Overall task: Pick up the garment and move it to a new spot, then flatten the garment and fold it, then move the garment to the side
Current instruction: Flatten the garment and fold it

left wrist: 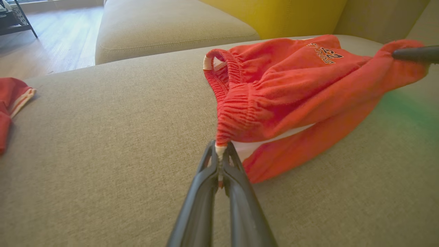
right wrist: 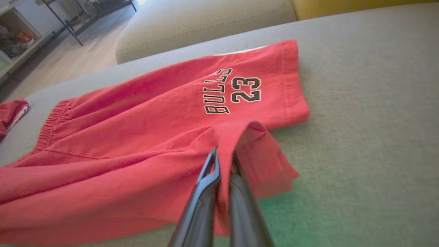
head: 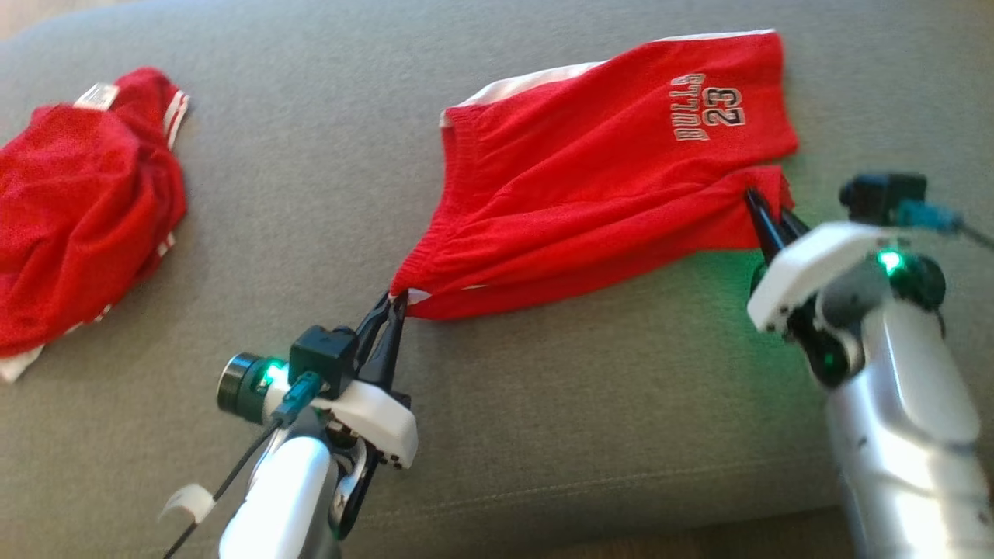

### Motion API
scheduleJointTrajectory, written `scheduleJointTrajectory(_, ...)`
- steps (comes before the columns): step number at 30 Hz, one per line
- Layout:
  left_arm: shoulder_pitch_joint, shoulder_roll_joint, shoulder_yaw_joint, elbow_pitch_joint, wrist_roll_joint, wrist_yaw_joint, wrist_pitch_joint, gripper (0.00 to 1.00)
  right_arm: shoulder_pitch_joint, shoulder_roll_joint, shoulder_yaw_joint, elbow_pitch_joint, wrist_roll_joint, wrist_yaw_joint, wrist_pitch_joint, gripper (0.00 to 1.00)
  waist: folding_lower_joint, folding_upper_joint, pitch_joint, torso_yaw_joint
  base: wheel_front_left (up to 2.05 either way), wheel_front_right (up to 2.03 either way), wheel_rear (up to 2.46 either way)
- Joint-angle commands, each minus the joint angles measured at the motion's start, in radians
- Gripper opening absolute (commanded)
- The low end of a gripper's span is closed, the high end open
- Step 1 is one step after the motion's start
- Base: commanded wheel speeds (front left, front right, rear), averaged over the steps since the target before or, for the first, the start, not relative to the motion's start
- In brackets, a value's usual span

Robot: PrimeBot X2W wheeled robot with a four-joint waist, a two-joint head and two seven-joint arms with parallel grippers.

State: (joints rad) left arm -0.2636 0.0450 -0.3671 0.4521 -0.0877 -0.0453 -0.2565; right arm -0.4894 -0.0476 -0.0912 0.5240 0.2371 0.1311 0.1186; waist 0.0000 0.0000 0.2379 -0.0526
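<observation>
Shows red shorts (head: pixel 606 178) on grey sofa (head: pixel 543 435) seat, centre-right in head view, "BULLS 23" print facing up nr far leg hem. Lies mostly flat at far side; rises in taut folds along near edge toward both arms. Has left jaws closed tight on near waistband corner, white trim pinched btwn tips. Has right jaws likewise closed, on a peak of cloth at near leg hem.

Also shows 2nd red garment (head: pixel 78 202), bunched, at seat's far left, well apart from shorts.

Step in hand, prob.: flattening, tugging shorts straight on seat. Both grips set, most of cloth on seat. No fold made, flattening not yet done.

Next move, as judged: open both jaws, right then left, leaving shorts on seat approx. where they are. Calls for an even lift: thin pinch at waistband could slip if one side pulls ahead. Calls for staying clear of 2nd garment too, so as not to drag it along.
</observation>
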Motion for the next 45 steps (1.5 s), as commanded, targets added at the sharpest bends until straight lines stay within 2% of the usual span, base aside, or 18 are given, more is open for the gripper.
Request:
scheduleJointTrajectory(1, -0.044, 0.006, 0.025, -0.029, 0.009, -0.001, -0.005, 0.0, -0.067, -0.003, 0.014, -0.009, -0.01, 0.0, 0.034, 0.0, 0.0, 0.0, 0.018, 0.023, 0.0, 0.0, 0.0)
scheduleJointTrajectory(7, -0.073, 0.006, -0.02, -0.032, 0.002, -0.004, -0.005, 0.0, -0.224, -0.003, -0.026, 0.154, -0.048, 0.0, 0.148, 0.0, 0.0, 0.0, 0.054, 0.084, 0.0, 0.0, 0.0)
scheduleJointTrajectory(8, -0.078, 0.006, -0.028, -0.033, -0.001, -0.004, -0.005, 0.0, -0.25, -0.003, -0.035, 0.188, -0.056, 0.0, 0.161, 0.12, 0.0, 0.0, 0.059, 0.093, 0.0, 0.0, 0.0)
scheduleJointTrajectory(9, -0.082, 0.006, -0.036, -0.034, -0.004, -0.002, -0.005, 0.0, -0.275, -0.003, -0.048, 0.22, -0.063, 0.0, 0.167, 0.78, 0.0, 0.0, 0.062, 0.1, 0.0, 0.0, 0.0)
scheduleJointTrajectory(10, -0.085, 0.005, -0.043, -0.034, -0.008, 0.0, -0.005, 0.0, -0.301, -0.003, -0.07, 0.249, -0.072, 0.0, 0.163, 1.0, 0.0, 0.0, 0.065, 0.106, 0.0, 0.0, 0.0)
scheduleJointTrajectory(17, -0.099, 0.005, -0.07, -0.029, -0.028, 0.018, -0.005, 0.0, -0.421, -0.003, -0.132, 0.408, -0.177, 0.0, 0.029, 1.0, 0.0, 0.0, 0.069, 0.123, 0.0, 0.0, 0.0)
scheduleJointTrajectory(20, -0.089, 0.005, -0.066, -0.021, -0.032, 0.027, -0.005, 0.0, -0.446, -0.003, -0.146, 0.472, -0.219, 0.0, -0.062, 1.0, 0.0, 0.0, 0.049, 0.106, 0.0, 0.0, 0.0)
scheduleJointTrajectory(22, -0.081, 0.005, -0.063, -0.018, -0.032, 0.029, -0.005, 0.04, -0.448, -0.003, -0.146, 0.488, -0.227, 0.0, -0.115, 1.0, 0.0, 0.0, 0.033, 0.092, 0.0, 0.0, 0.0)
scheduleJointTrajectory(24, -0.072, 0.005, -0.058, -0.018, -0.033, 0.032, -0.005, 0.13, -0.44, -0.003, -0.141, 0.499, -0.22, 0.0, -0.166, 1.0, 0.0, 0.0, 0.015, 0.077, 0.0, 0.0, 0.0)
scheduleJointTrajectory(26, -0.061, 0.005, -0.052, -0.018, -0.034, 0.035, -0.005, 0.16, -0.42, -0.003, -0.13, 0.499, -0.215, 0.0, -0.217, 1.0, 0.0, 0.0, -0.005, 0.059, 0.0, 0.0, 0.0)
scheduleJointTrajectory(32, -0.034, 0.005, -0.033, -0.02, -0.032, 0.037, -0.005, 0.19, -0.333, -0.003, -0.09, 0.449, -0.203, 0.0, -0.32, 1.0, 0.0, 0.0, -0.049, 0.018, 0.0, 0.0, 0.0)
scheduleJointTrajectory(34, -0.024, 0.005, -0.024, -0.021, -0.032, 0.039, -0.005, 0.22, -0.289, -0.003, -0.069, 0.408, -0.191, 0.0, -0.341, 1.0, 0.0, 0.0, -0.065, 0.003, 0.0, 0.0, 0.0)
scheduleJointTrajectory(36, -0.013, 0.005, -0.014, -0.022, -0.031, 0.041, -0.005, 0.35, -0.238, -0.003, -0.053, 0.356, -0.188, 0.0, -0.354, 1.0, 0.0, 0.0, -0.081, -0.01, 0.0, 0.0, 0.0)
scheduleJointTrajectory(37, -0.008, 0.005, -0.007, -0.024, -0.03, 0.044, -0.005, 0.49, -0.211, -0.003, -0.049, 0.326, -0.184, 0.0, -0.359, 1.0, 0.0, 0.0, -0.088, -0.015, 0.0, 0.0, 0.0)
scheduleJointTrajectory(38, -0.002, 0.005, 0.001, -0.024, -0.031, 0.05, -0.005, 1.0, -0.181, -0.003, -0.041, 0.296, -0.177, 0.0, -0.362, 1.0, 0.0, 0.0, -0.096, -0.02, 0.0, 0.0, 0.0)
scheduleJointTrajectory(45, 0.042, 0.005, 0.058, -0.049, -0.036, 0.08, -0.005, 1.0, 0.042, -0.003, 0.026, 0.073, -0.12, 0.0, -0.369, 1.0, 0.0, 0.0, -0.128, -0.04, 0.0, 0.0, 0.0)
